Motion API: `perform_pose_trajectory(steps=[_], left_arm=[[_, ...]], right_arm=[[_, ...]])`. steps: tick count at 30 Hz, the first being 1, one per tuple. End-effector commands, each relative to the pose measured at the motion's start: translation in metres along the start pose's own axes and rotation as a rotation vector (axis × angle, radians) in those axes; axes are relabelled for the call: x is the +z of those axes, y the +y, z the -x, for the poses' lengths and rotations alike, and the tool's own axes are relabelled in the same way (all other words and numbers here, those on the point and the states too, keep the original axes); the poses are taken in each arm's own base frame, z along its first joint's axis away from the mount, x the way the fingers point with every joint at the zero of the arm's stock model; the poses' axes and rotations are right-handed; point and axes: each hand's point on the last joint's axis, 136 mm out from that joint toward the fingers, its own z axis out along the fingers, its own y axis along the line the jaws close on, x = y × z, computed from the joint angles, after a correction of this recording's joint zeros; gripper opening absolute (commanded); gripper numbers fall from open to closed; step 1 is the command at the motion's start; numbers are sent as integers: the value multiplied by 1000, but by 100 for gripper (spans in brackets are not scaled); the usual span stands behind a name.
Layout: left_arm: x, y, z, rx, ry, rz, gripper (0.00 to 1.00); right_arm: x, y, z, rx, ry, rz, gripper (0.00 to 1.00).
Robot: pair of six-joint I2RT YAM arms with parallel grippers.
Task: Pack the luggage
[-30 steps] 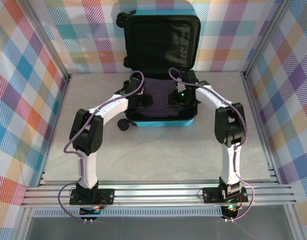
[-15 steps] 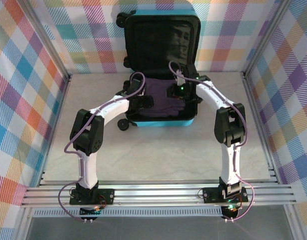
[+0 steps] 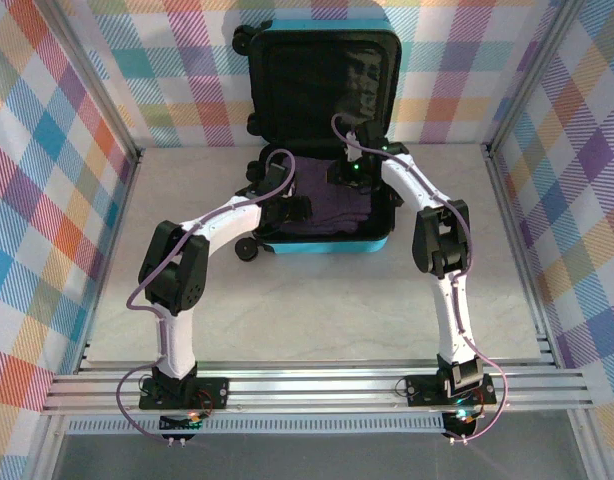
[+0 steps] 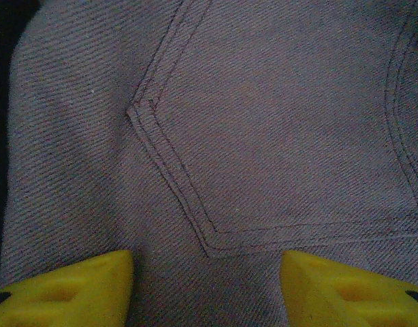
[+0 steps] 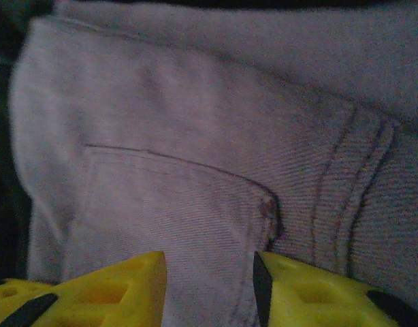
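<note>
here the left gripper (image 4: 205,276) gapes wide and the right gripper (image 5: 209,276) narrower, both open close over the grey-purple garment (image 4: 263,136). the turquoise luggage (image 3: 322,244) lies open at the desk's (image 3: 317,310) far side, lid upright.

The left arm (image 3: 177,275) rises from its base at the near edge of the table (image 3: 317,320), bends at a raised elbow and stretches inward and toward the far edge, and the right arm (image 3: 437,240) mirrors it with a higher elbow and a longer reach. The left gripper (image 3: 287,208) points down with its yellow fingers (image 4: 66,286) spread wide. The right gripper (image 3: 345,172), a little nearer the far edge and just beside the left one, also points down, its yellow fingers (image 5: 93,293) parted by a narrower gap.
</note>
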Motion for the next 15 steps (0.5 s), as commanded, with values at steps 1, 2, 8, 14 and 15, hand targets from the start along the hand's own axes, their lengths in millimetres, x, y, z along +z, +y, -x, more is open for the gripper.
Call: perform_pose_trajectory(steps=[1, 2, 8, 14, 15], left_arm=[[1, 1, -17, -11, 43, 20, 58], [1, 3, -17, -11, 45, 27, 58], [-5, 4, -15, 5, 36, 39, 58], [-34, -5, 8, 42, -28, 27, 59], [-39, -9, 12, 46, -34, 11, 59]], right_arm=[[2, -3, 6, 30, -4, 4, 40], [5, -6, 5, 37, 2, 1, 40], [15, -14, 2, 52, 29, 2, 40], [-14, 6, 19, 8, -33, 31, 40], [-21, 11, 22, -4, -50, 36, 41]])
